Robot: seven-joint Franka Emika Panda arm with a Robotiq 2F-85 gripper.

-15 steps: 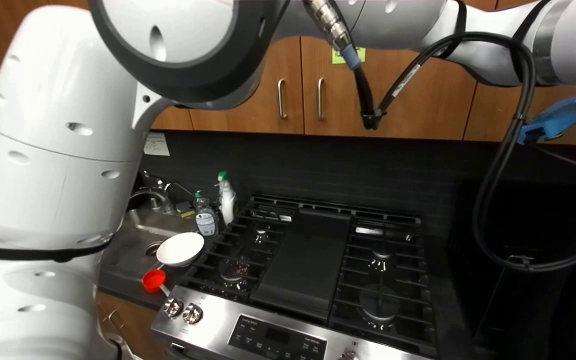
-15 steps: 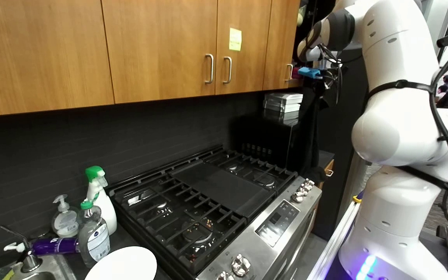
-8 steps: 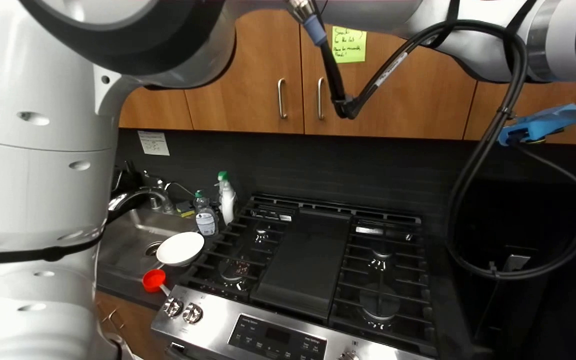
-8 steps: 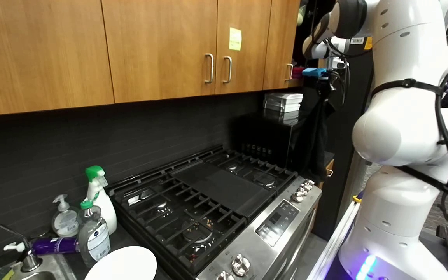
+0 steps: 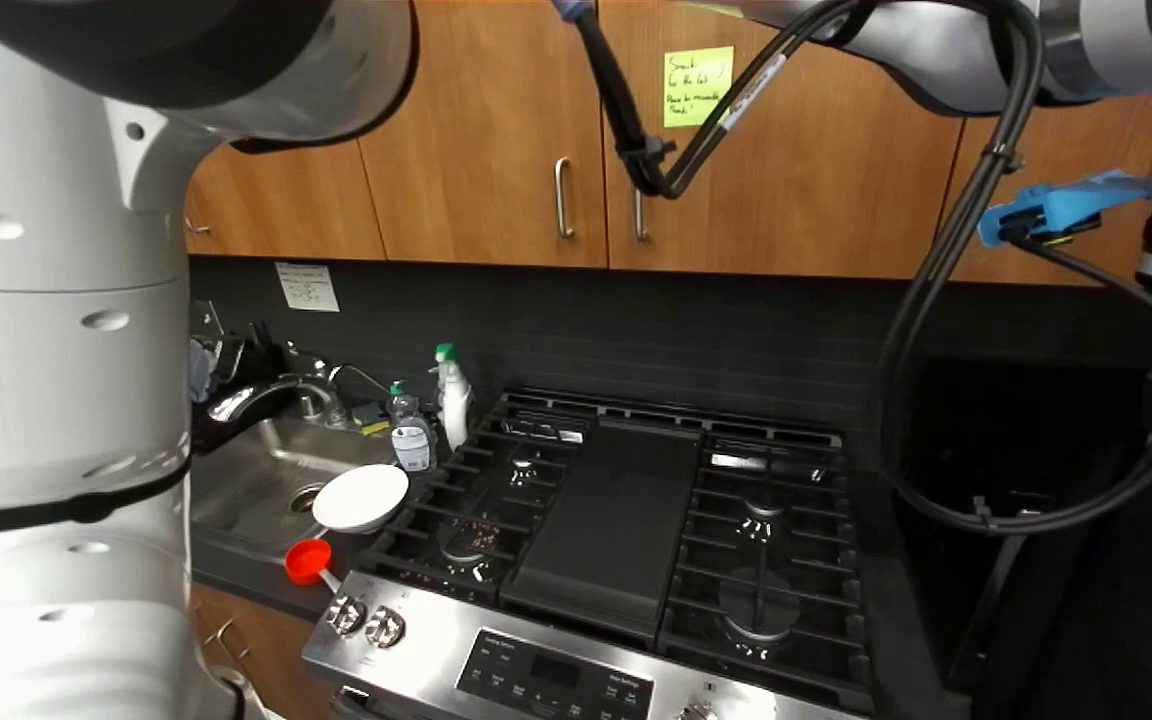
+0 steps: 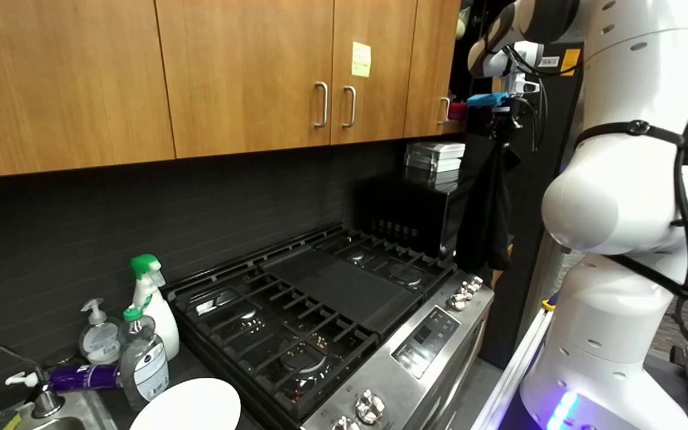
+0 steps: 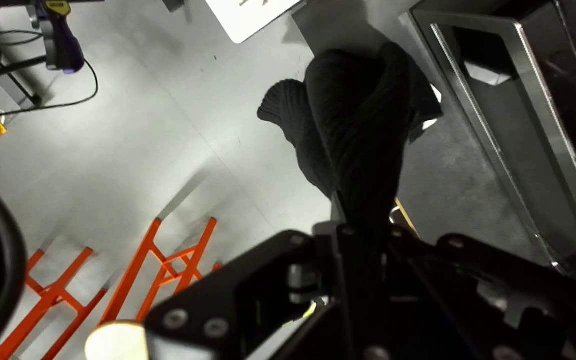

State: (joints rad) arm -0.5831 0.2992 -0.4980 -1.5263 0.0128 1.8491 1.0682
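My gripper (image 6: 502, 132) is high up at the right of the stove, pointing down. It is shut on a black cloth (image 6: 486, 218), which hangs long and bunched below the fingers. In the wrist view the gripper (image 7: 363, 231) pinches the cloth (image 7: 360, 120), which hangs bunched below, well above the floor. In an exterior view the cloth hangs beside the black box-shaped appliance (image 6: 404, 206) and past the stove's right corner; whether it touches either cannot be told. In an exterior view the dark background at the right hides most of the cloth. A blue piece (image 6: 487, 100) sits on the wrist.
The stove (image 5: 606, 510) stands below wooden cabinets (image 6: 248, 77). Clear boxes (image 6: 435, 156) lie on the appliance. A white bowl-like pan (image 5: 362, 497), a red cup (image 5: 308, 560), bottles (image 6: 156, 310) and a sink (image 5: 246, 490) are at the stove's other side. Orange frames (image 7: 138, 280) stand on the floor.
The arm has swung back, and the gripper has moved slightly right and up in an exterior view. The cloth has come along, still held, uncovering more of the appliance's front corner.
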